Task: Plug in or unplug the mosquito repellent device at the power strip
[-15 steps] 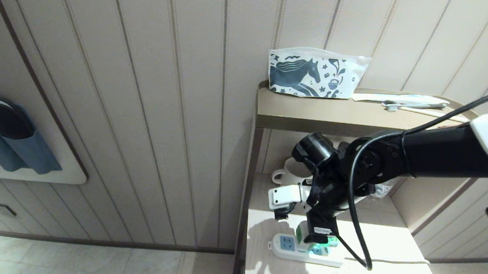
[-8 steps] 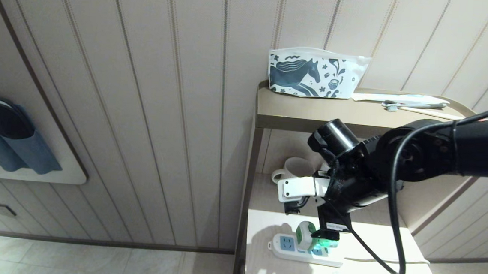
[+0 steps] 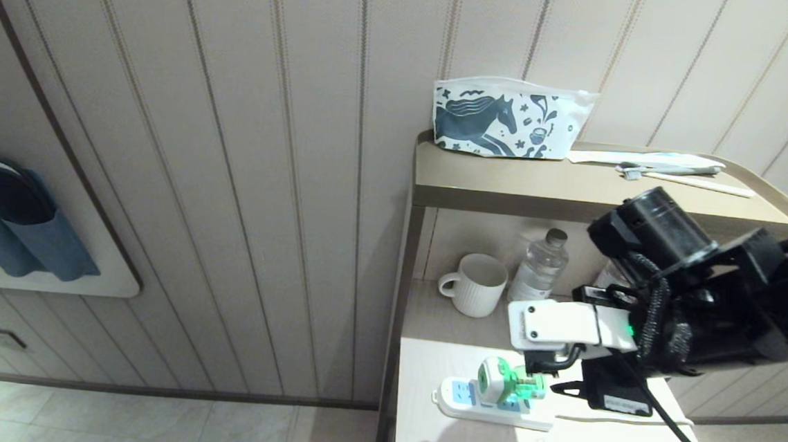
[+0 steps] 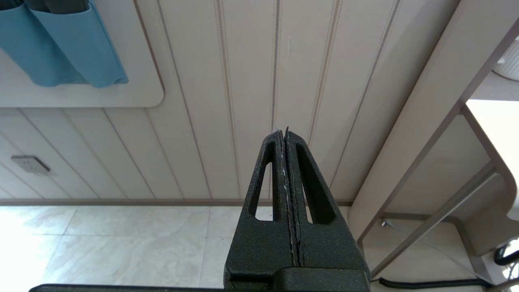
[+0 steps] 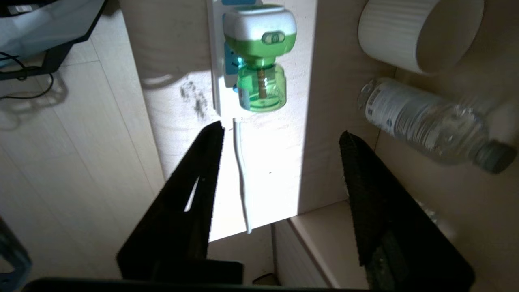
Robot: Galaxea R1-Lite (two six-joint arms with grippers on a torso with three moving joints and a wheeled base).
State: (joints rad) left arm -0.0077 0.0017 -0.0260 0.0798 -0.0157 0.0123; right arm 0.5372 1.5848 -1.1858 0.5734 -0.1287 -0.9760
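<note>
The mosquito repellent device (image 3: 504,385), white-and-green head with a green liquid bottle, sits on the white power strip (image 3: 459,396) on the lower shelf. In the right wrist view the mosquito repellent device (image 5: 259,52) lies over the power strip (image 5: 215,61), ahead of my fingers. My right gripper (image 3: 556,374) hangs just right of the device, apart from it. There the right gripper (image 5: 282,129) is open with only the strip's white cord and the shelf between its fingers. My left gripper (image 4: 284,134) is parked, shut on nothing, facing the wall and floor.
A white mug (image 3: 476,284) and a clear water bottle (image 3: 538,266) stand at the back of the lower shelf. The strip's white cord (image 5: 241,170) runs toward my right gripper. A horse-print pouch (image 3: 509,118) and a toothbrush (image 3: 675,173) lie on the upper shelf (image 3: 576,189).
My right arm has drawn back to the right, off the device, which stays on the strip. The mug and bottle behind it now show.
</note>
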